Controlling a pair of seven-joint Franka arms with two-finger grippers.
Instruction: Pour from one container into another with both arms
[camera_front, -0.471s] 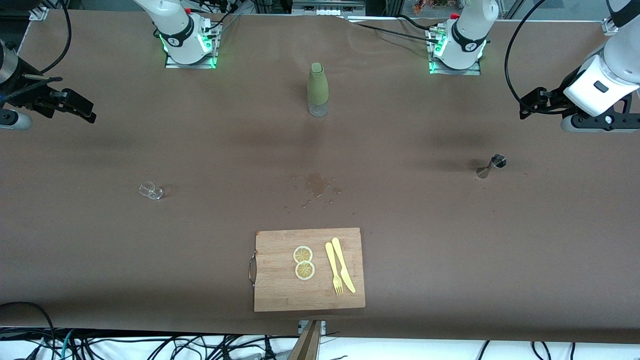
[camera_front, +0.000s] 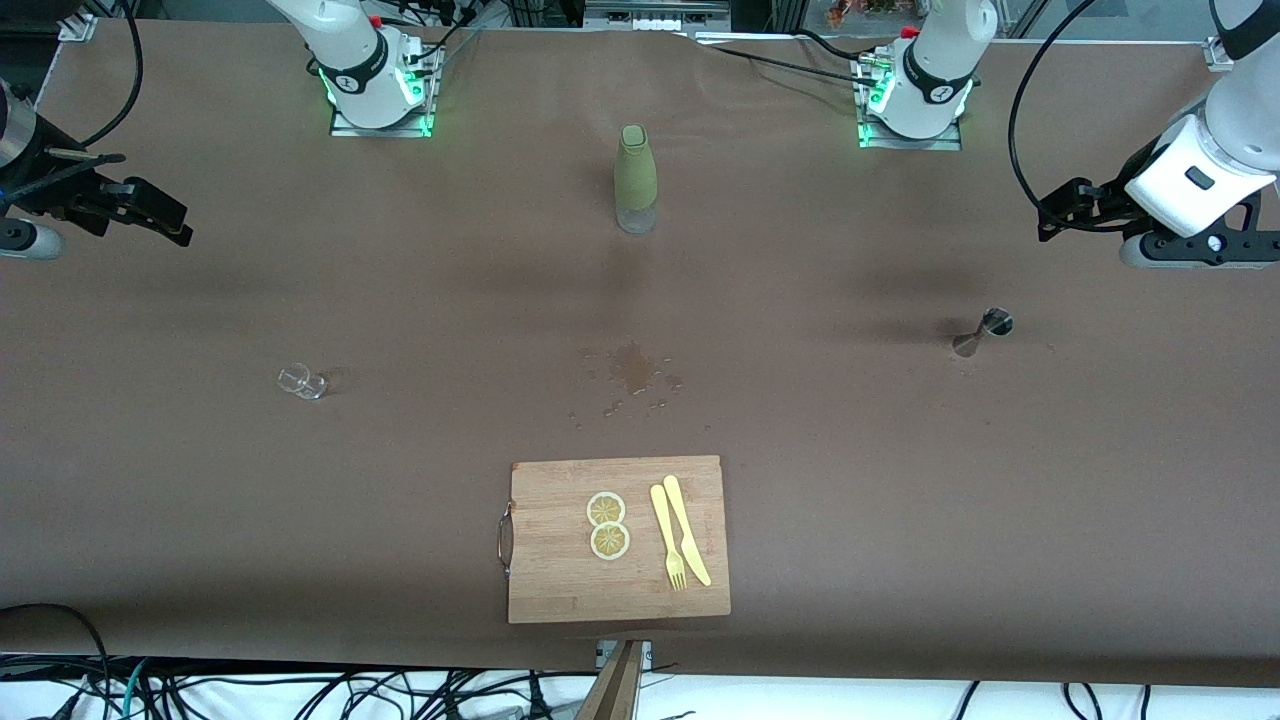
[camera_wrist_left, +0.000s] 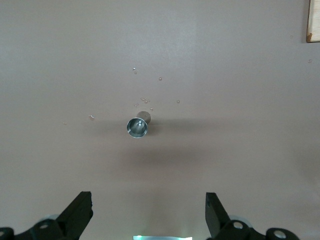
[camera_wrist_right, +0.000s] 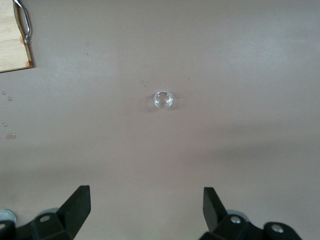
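Nothing's grabbed yet, so you've got the whole task ahead of you. Left gripper (camera_wrist_left: 145, 220) hangs over the table (camera_front: 900, 480) at the left arm's end, fingers spread wide, empty, w/ the jigger (camera_front: 984, 331) standing below it. Right gripper (camera_wrist_right: 145, 215) hangs over the right arm's end, also wide open and empty, above the glass (camera_front: 301, 381). Bottle (camera_front: 635, 178) stands mid-table near the bases; board (camera_front: 560, 580) w/ lemon slices (camera_front: 607, 525), knife and fork sits nearest the camera.

Risks imo: the jigger is narrow and top-heavy, so an off-centre close could tip it. The glass is tiny and clear, easy to knock over. There's a wet patch (camera_front: 632, 366) mid-table too, so things could slide there.
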